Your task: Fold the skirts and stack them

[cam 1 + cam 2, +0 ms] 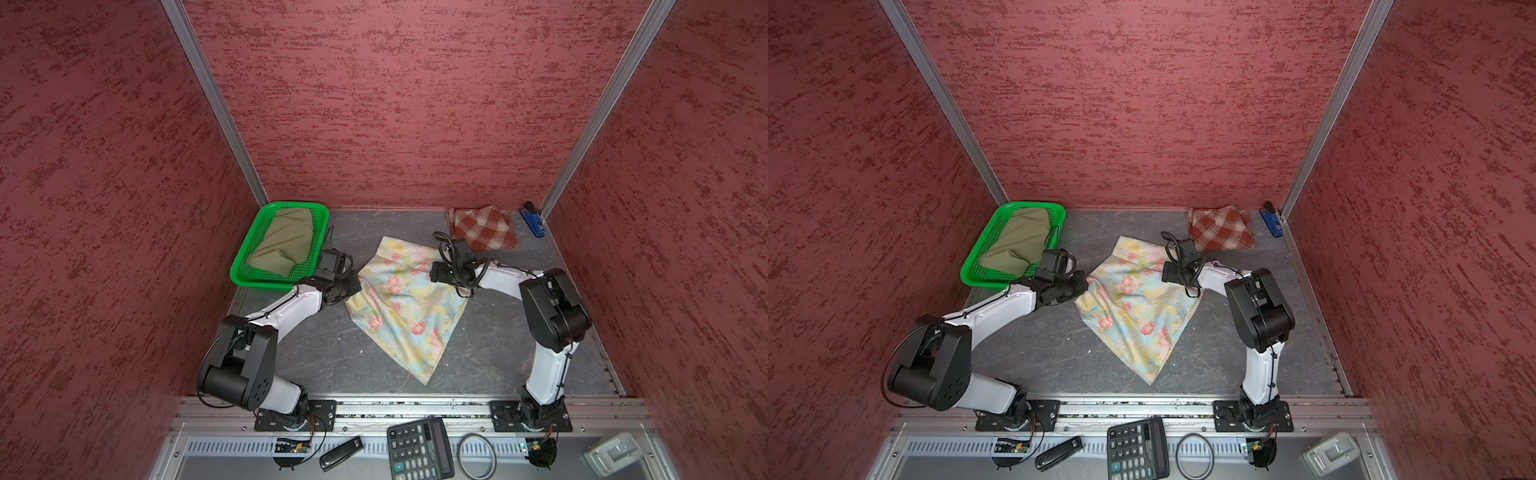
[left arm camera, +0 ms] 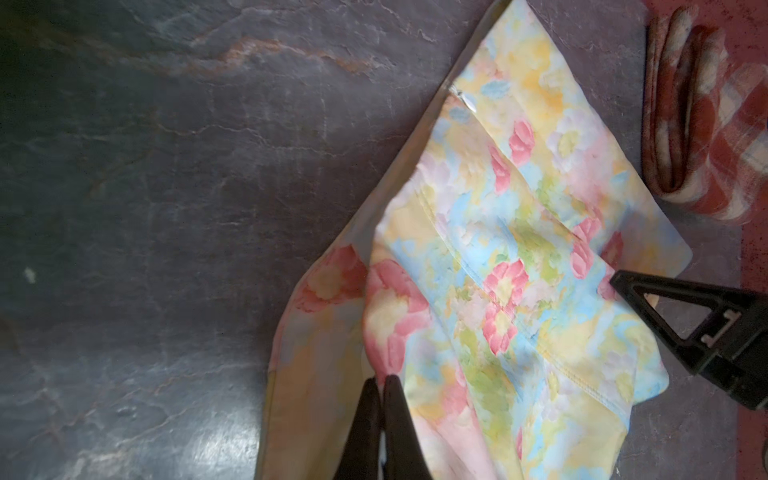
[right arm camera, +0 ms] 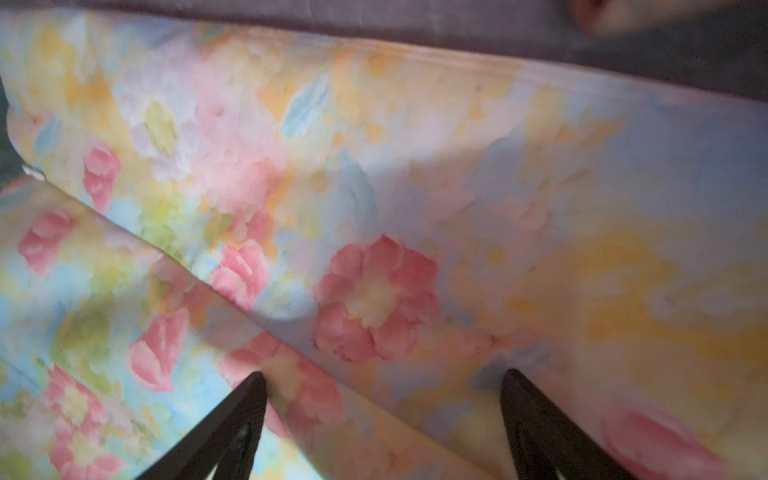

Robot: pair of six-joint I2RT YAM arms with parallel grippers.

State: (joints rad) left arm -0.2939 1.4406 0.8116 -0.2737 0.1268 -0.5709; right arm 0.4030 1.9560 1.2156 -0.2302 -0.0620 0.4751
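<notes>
Calculator [image 1: 420, 449], slate tabletop [image 1: 324, 353], red walls [image 1: 395, 104] — left end effector [image 2: 381, 380] clamps floral skirt [image 1: 407, 303] (right end effector [image 3: 384, 374] apart)

In a top view the floral skirt [image 1: 1133, 307] lies spread on the dark table [image 1: 1038, 345], one corner toward the near rail; the left gripper [image 1: 1084, 286] meets its left edge, the right gripper [image 1: 1165, 271] is over its right edge; the olive skirt [image 1: 1017, 241] lies in the green basket [image 1: 978, 253] — back left; the plaid skirt [image 1: 1221, 230] lies folded back right, near a blue stapler [image 1: 1271, 222].

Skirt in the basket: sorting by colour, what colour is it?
The skirt is plain olive-khaki; best seen in a top view.
</notes>
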